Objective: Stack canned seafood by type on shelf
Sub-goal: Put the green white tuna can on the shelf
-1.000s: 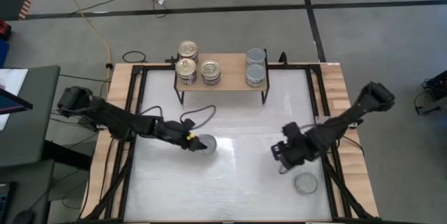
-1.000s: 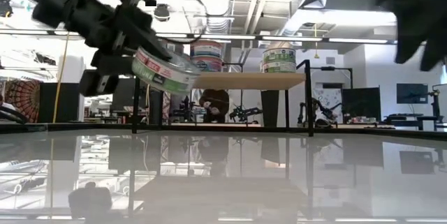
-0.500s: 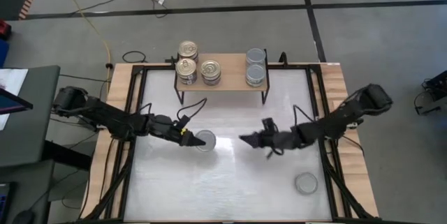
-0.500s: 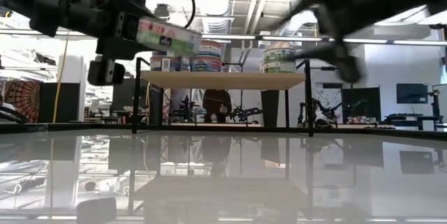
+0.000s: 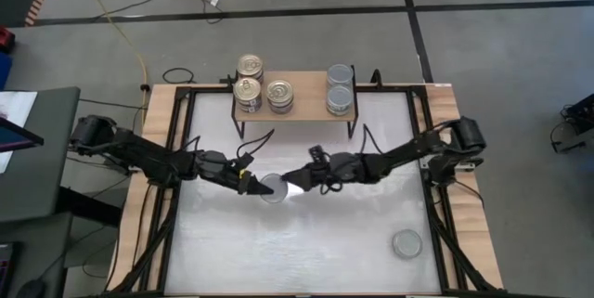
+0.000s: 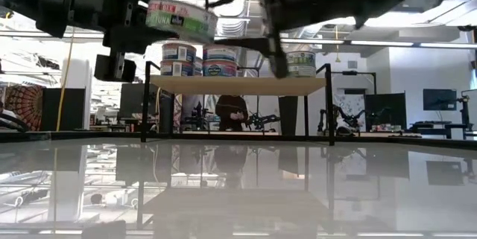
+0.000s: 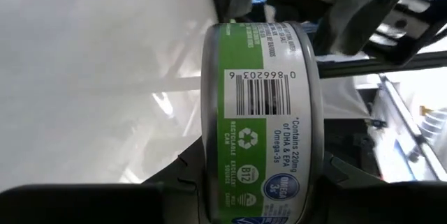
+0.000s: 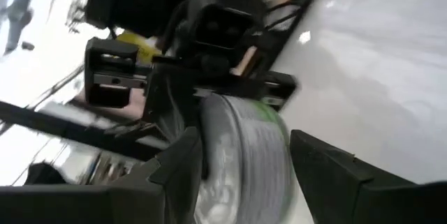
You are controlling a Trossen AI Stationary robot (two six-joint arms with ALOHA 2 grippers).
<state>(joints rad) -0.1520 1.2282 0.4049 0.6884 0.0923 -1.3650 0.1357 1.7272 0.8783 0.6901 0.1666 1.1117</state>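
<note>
Seen from above: left gripper [image 5: 249,183] clamped on a silver-lidded tuna can [image 5: 274,187] held over the middle of the white table [image 5: 306,252], right gripper [image 5: 295,183] reaching in from the other side, fingers apart around the same can. Farther back stood the wooden shelf [image 5: 306,94] with gold-lidded cans [image 5: 249,92] stacked at one end and silver-lidded cans [image 5: 340,99] at the other; one more silver can [image 5: 406,242] lay alone near the table's right front corner. At table height: green-labelled can raised above shelf level, tilted, in the left gripper [image 6: 127,24]. Left wrist view: can [image 7: 260,112] in the middle of the frame, barcode showing, gripped across its flat faces. Right wrist view: open fingers [image 8: 323,172] straddled the can's rim [image 8: 241,155]. Likely risk: a fumbled handover, with the can dropped if the left let go before the right closed.
</note>
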